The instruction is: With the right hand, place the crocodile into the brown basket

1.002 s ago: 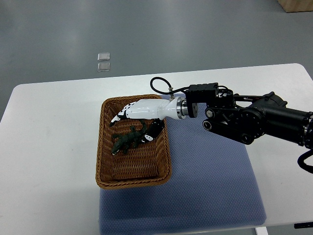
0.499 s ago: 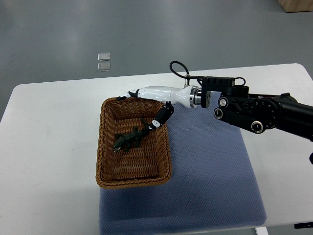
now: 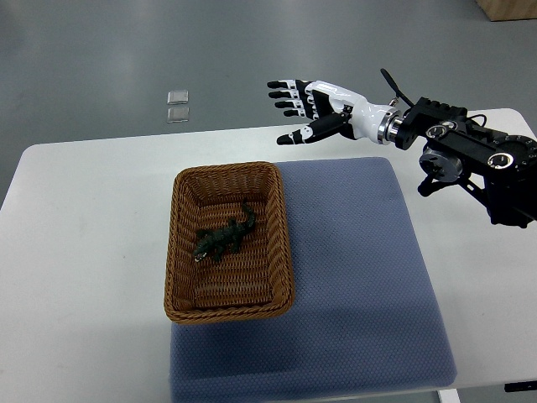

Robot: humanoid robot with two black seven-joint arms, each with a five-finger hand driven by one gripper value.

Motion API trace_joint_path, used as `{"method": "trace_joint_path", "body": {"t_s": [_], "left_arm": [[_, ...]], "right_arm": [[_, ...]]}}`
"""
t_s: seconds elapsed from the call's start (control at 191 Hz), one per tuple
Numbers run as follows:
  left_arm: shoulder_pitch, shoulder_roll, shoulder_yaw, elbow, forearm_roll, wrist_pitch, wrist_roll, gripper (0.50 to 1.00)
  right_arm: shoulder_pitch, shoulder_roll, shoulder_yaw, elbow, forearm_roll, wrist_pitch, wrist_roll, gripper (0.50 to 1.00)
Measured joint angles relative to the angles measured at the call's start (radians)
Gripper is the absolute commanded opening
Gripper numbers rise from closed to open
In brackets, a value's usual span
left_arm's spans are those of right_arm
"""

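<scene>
A dark green toy crocodile (image 3: 224, 238) lies flat inside the brown woven basket (image 3: 179, 252), near its middle, with nothing touching it. My right hand (image 3: 304, 107) is raised above the table's far edge, well up and to the right of the basket. Its white fingers (image 3: 289, 94) with black tips are spread wide and hold nothing. The black right forearm (image 3: 474, 155) comes in from the right edge. The left arm does not show.
The basket sits on the left edge of a blue-grey mat (image 3: 361, 277) on a white table (image 3: 84, 252). Two small clear squares (image 3: 177, 106) lie on the grey floor beyond the table.
My right hand let go of the crocodile in the basket, then lifted out and drew back up and to the right, fingers spreading. The crocodile stays in the basket.
</scene>
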Motion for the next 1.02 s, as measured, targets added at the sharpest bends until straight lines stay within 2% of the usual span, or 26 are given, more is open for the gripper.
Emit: {"method": "trace_joint_path", "body": {"t_s": [0.115, 0.22, 0.525, 1.023], "left_arm": [[0.000, 0.000, 0.000, 0.000, 0.000, 0.000, 0.000, 1.000], [0.000, 0.000, 0.000, 0.000, 0.000, 0.000, 0.000, 1.000], [0.000, 0.000, 0.000, 0.000, 0.000, 0.000, 0.000, 1.000], [0.000, 0.000, 0.000, 0.000, 0.000, 0.000, 0.000, 1.000]], "right_arm": [[-0.016, -0.002, 0.005, -0.045, 0.228, 0.011, -0.081, 0.928], [-0.042, -0.014, 0.006, -0.053, 0.431, 0.044, -0.114, 0.928], [-0.102, 0.002, 0.010, -0.181, 0.620, 0.101, -0.145, 0.928], [-0.125, 0.006, 0.010, -0.191, 0.676, 0.107, -0.139, 0.930]]}}
